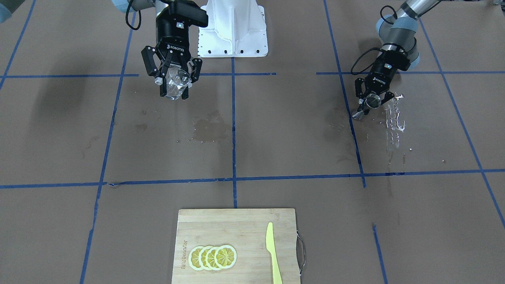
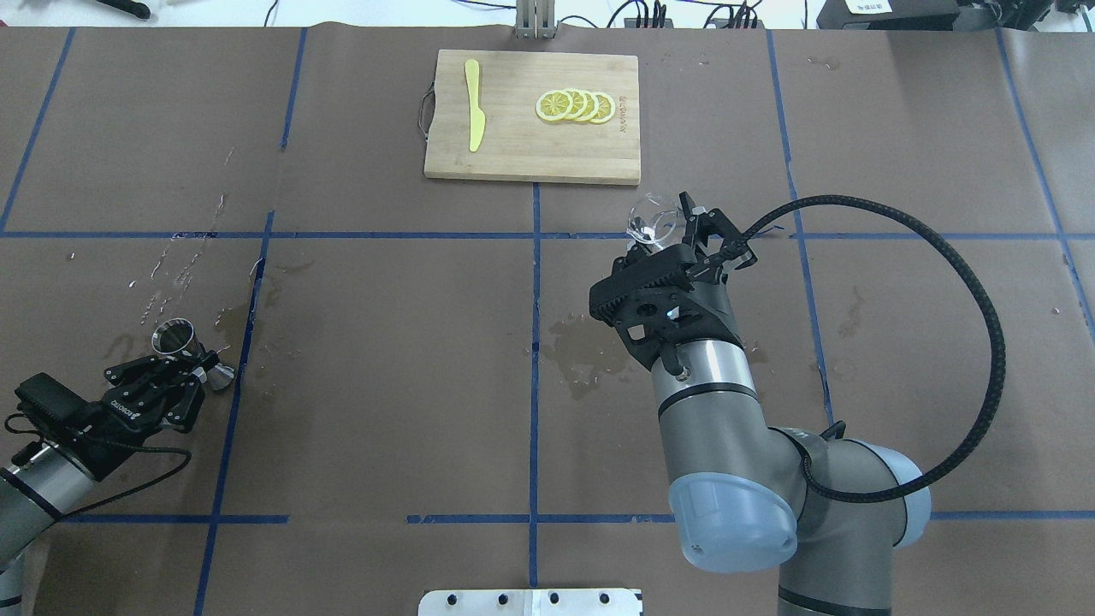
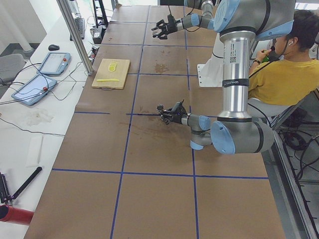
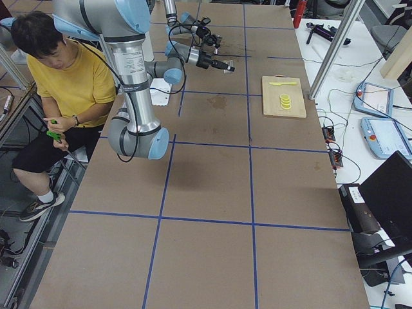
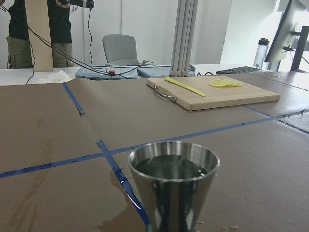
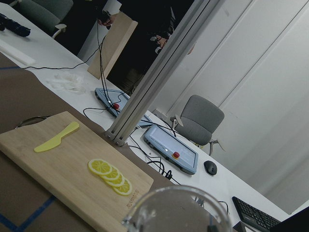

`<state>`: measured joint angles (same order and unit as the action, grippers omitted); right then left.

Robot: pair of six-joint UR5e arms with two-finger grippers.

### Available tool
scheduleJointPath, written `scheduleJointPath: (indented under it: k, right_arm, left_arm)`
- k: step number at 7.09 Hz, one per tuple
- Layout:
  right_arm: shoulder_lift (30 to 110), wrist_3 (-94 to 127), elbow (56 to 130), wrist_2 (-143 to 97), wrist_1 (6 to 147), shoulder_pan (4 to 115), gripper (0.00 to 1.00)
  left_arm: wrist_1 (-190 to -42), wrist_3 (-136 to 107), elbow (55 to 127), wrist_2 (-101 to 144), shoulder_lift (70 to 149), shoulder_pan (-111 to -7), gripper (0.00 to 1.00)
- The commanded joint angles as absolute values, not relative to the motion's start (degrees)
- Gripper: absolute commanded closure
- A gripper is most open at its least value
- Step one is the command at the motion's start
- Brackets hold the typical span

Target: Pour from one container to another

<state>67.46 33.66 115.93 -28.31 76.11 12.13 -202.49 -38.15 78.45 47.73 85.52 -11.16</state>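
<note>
the left gripper (image 2: 193, 366) is clamped on a steel cup (image 2: 174, 337) near the left end of the table (image 2: 385, 359), beside spilled drops (image 1: 395, 118). the wrist view cuts off the cup's base. the right gripper (image 1: 174, 92) clasps a clear glass (image 2: 650, 222), raised mid-table; its contents are unclear.

ROBOTIQ on right gripper (image 1: 173, 90), left gripper (image 2: 204, 366); cutting board (image 1: 236, 225) logo unreadable.

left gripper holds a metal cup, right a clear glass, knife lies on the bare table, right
No: the knife lies on the cutting board, per the overhead view. Left gripper holds the metal cup, right gripper the clear glass.
</note>
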Motion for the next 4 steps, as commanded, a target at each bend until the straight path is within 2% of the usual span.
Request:
scheduleJointPath:
  k: [1,4]
  right_arm:
    - [67.41,33.66,115.93,-28.30,76.11,12.13,1.00]
    - [67.41,33.66,115.93,-28.30,76.11,12.13,1.00]
  left_arm:
    - [-202.50,-38.14,78.31,47.72,85.52,-11.16,1.00]
    - [-202.50,-38.14,78.05,47.72,85.61,-11.08,0.97]
